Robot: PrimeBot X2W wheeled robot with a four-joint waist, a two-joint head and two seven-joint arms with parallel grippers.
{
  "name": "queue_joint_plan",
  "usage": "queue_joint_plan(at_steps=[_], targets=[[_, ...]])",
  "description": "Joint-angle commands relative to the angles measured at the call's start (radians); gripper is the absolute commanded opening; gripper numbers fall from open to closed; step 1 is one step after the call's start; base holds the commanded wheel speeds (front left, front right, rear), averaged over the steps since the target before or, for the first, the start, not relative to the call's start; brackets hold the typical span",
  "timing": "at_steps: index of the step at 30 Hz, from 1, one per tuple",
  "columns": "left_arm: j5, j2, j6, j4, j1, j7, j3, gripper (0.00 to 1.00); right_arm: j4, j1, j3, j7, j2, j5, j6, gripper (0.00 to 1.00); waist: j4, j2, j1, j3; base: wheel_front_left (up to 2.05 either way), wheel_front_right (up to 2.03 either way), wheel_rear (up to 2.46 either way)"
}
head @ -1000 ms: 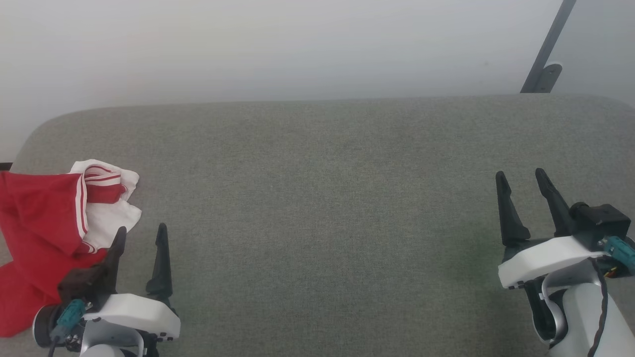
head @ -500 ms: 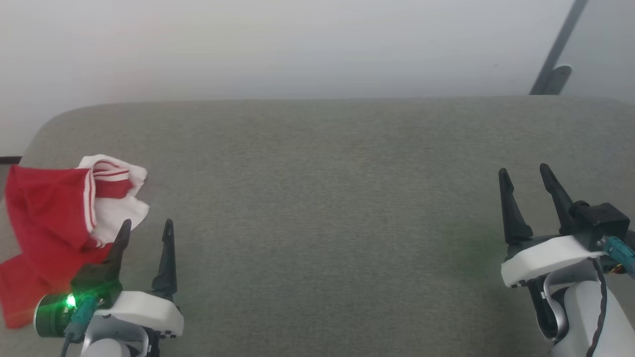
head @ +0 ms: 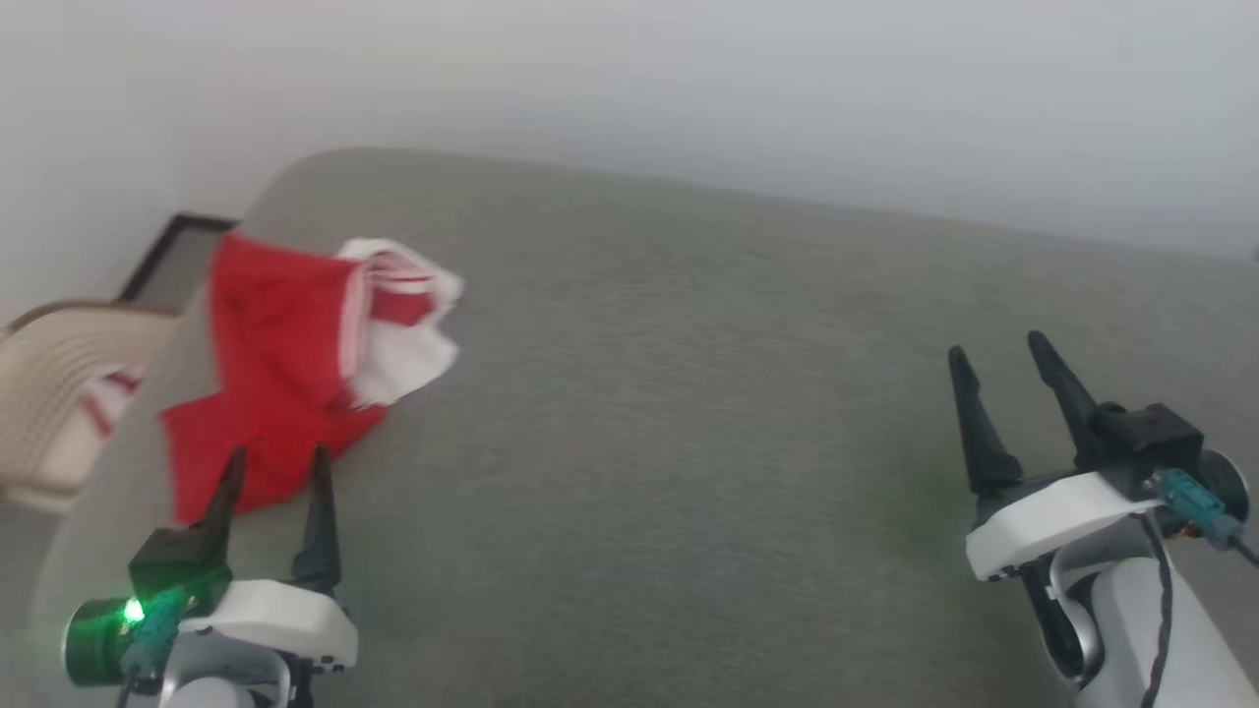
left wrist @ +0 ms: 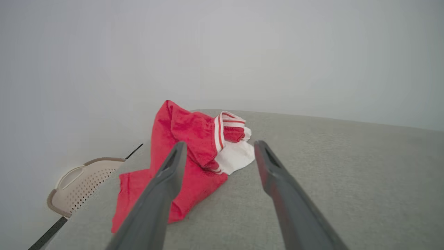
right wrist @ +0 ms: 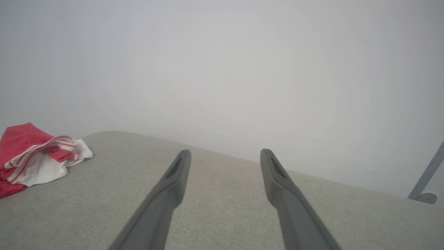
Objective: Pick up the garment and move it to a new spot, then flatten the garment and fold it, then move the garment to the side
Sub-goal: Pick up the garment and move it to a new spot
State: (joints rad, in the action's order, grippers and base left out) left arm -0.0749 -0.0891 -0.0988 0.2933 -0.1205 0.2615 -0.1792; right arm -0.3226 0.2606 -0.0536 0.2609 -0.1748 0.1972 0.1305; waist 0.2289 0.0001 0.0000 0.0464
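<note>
**Q:** What has changed since half a second ago?
**A:** Your head camera has swung toward the left end of the grey woven upholstered surface (head: 639, 442), so the whole picture has shifted. The things on that surface have not been displaced. A beige perforated plastic basket (head: 49, 393) (left wrist: 83, 180) has come into view beyond the surface's left end.

**Q:** Where does the garment lie?
**A:** The crumpled red sleeveless jersey (head: 280, 364) (left wrist: 187, 139) (right wrist: 24, 142), trimmed in white-and-red stripes, rests at the surface's left end. Its white inside is turned out on the side facing the surface's middle, and a red flap reaches toward the surface's near edge.

**Q:** How do the pincers stand?
**A:** Your left gripper (head: 277, 454) (left wrist: 220, 144) hangs over the surface's near left corner. Its two dark fingers are spread with nothing between them, and the tips point at the red flap. They do not touch it. A green light (head: 128, 612) glows at that wrist. Your right gripper (head: 995, 346) (right wrist: 225, 152) hangs over the surface's near right part, its fingers likewise spread and empty, well apart from the jersey.
</note>
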Motion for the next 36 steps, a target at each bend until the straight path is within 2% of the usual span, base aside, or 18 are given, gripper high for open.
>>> queue_joint_plan(at_steps=[1,6,12,20,24,28,33,36], targets=[[-0.003,-0.001,0.005,0.002,0.013,0.005,-0.011,1.00,0.000,0.005,-0.013,0.006,0.000,0.007,0.000,1.00,0.088,-0.0001,0.0000,-0.002,0.00,0.00,0.00],[0.001,0.016,0.010,-0.002,0.031,0.005,-0.014,1.00,-0.012,0.015,-0.052,0.006,-0.001,0.018,0.000,1.00,0.193,-0.0001,0.0000,-0.003,0.00,0.00,0.00],[-0.015,0.025,0.011,-0.008,0.045,0.005,-0.031,1.00,-0.031,0.041,-0.107,0.006,0.013,0.029,0.000,1.00,0.288,-0.0001,0.0000,-0.004,0.00,0.00,0.00],[-0.044,0.035,0.023,-0.064,0.085,0.005,-0.091,1.00,-0.076,0.120,-0.237,0.006,0.022,0.053,0.000,1.00,0.308,-0.0001,0.0000,0.031,0.00,0.00,0.00],[-0.055,0.038,0.021,-0.074,0.079,0.005,-0.089,1.00,-0.080,0.119,-0.247,0.006,0.012,0.067,0.000,1.00,0.305,-0.0001,0.0000,0.041,0.00,0.00,0.00],[-0.040,0.038,0.000,-0.045,0.023,0.005,-0.035,1.00,-0.068,0.091,-0.211,0.006,0.004,0.062,0.000,1.00,0.290,-0.0001,0.0000,0.049,0.00,0.00,0.00],[-0.027,-0.017,-0.021,0.014,-0.145,0.005,-0.004,1.00,-0.045,0.126,-0.216,0.006,-0.007,0.045,0.000,1.00,0.176,-0.0001,0.0000,0.129,0.00,0.00,0.00],[-0.051,-0.075,-0.027,0.091,-0.279,0.005,0.000,1.00,-0.035,0.153,-0.225,0.006,-0.009,0.038,0.000,1.00,0.101,-0.0001,0.0000,0.190,0.00,0.00,0.00]])
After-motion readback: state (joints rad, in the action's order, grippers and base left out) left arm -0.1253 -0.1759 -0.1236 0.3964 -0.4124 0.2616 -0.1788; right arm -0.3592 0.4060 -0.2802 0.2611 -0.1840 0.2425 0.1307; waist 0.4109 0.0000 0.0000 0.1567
